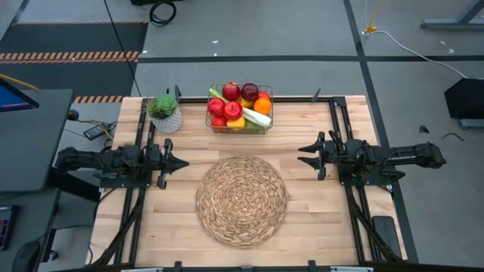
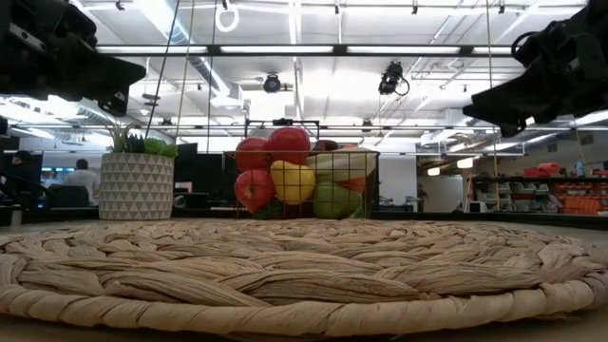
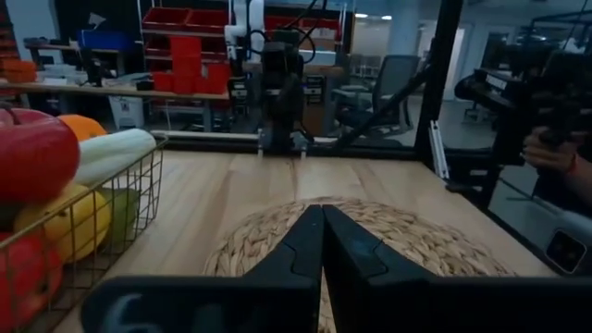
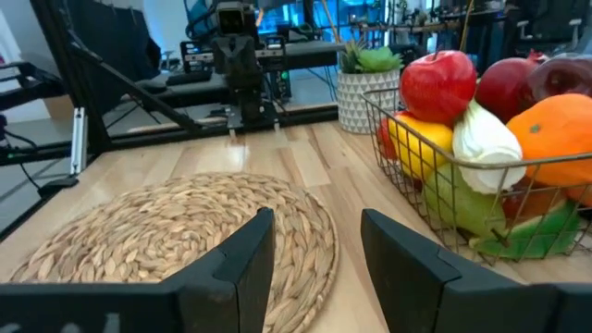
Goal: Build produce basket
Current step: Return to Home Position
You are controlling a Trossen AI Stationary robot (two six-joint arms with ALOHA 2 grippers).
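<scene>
The wire basket point(image 1: 239, 130) stands near the table's far edge, resting on its base. It holds the produce: red apples point(image 1: 231, 92), an orange point(image 1: 262, 106), a lemon point(image 1: 236, 121) and a green-white leek point(image 1: 255, 115). My left gripper point(image 1: 184, 161) hovers level at the table's left, shut, pointing across the table with nothing in it; its wrist view shows the fingers point(image 3: 322, 211) closed together. My right gripper point(image 1: 301, 153) hovers level at the table's right, facing it, open and empty point(image 4: 316, 222). The basket point(image 4: 407, 176) lies off to the far side of both.
A round woven straw mat point(image 1: 240, 200) lies in the table's middle, between and below the grippers. A white pot with a green plant point(image 1: 165, 115) stands left of the basket. Black rails point(image 1: 144, 143) run along both table sides. A person's hand point(image 3: 555, 153) shows beyond the table.
</scene>
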